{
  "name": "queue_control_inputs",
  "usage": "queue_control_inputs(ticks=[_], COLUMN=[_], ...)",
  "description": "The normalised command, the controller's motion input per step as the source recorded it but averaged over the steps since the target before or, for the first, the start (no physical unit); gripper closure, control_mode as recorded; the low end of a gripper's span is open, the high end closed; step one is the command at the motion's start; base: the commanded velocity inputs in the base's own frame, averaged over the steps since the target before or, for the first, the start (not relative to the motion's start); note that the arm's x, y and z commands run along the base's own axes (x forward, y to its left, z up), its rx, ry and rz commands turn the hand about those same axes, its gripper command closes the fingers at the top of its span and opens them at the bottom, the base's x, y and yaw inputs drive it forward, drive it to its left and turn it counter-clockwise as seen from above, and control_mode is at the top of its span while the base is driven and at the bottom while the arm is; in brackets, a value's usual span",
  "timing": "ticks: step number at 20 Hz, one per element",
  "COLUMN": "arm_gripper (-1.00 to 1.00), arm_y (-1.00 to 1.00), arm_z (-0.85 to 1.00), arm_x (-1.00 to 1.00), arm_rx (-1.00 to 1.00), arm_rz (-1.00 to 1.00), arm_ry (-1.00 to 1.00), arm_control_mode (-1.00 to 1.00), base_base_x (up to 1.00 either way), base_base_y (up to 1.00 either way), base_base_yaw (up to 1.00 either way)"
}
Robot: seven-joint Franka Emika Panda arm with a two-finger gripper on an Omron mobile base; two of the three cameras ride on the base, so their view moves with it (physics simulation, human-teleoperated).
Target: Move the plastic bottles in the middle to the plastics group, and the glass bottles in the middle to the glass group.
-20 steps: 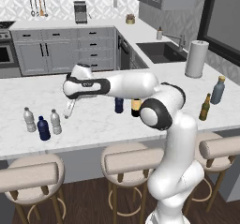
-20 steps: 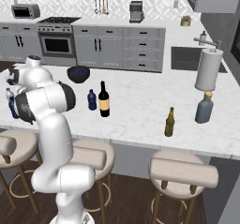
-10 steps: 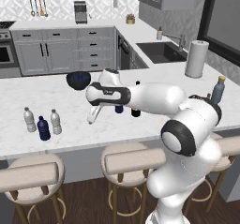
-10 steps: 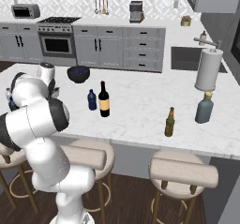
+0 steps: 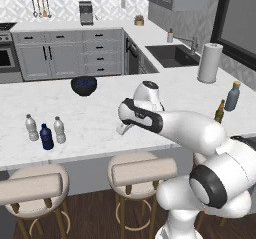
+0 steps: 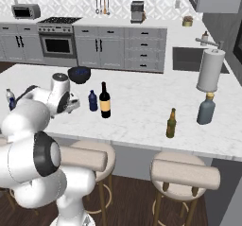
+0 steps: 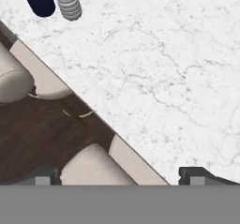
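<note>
Near white marble counter (image 5: 100,128) edge: gripper (image 5: 123,129) wide open, empty; risk clipping tall black wine bottle (image 6: 105,101) on approach.

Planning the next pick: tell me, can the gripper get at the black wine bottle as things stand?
Probably yes. The gripper is open and empty, hanging over bare counter. The wine bottle stands upright; only the small dark blue bottle sits close beside it.

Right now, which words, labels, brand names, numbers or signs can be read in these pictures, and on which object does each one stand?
No text can be read anywhere.
The wine bottle has a tan-yellow label: it looks blank, too small to show any letters.
The amber beer bottle, the grey-blue bottle and the small plastic bottles: no lettering visible.
</note>
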Motion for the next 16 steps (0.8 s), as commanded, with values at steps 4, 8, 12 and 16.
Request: queue_control_inputs(ticks=[4,8,12,16], arm_gripper=[-1.00,-1.00,-1.00,-1.00], arm_y=[-0.97,-1.00,-0.93,-0.50], arm_z=[0.65,0.61,0.47,0.52], arm_x=[0.00,0.00,0.00,0.03], arm_rx=[-0.01,0.00,0.00,-0.01], arm_rz=[-0.51,-0.54,-0.46,-0.27], arm_ry=[0.13,0.20,0.07,0.00], arm_control_mode=[-1.00,-1.00,-1.00,-1.00], base_base_x=[0.00,0.00,0.00,0.00], base_base_y=[0.00,0.00,0.00,0.00], base_base_yaw=[0.00,0.00,0.00,0.00])
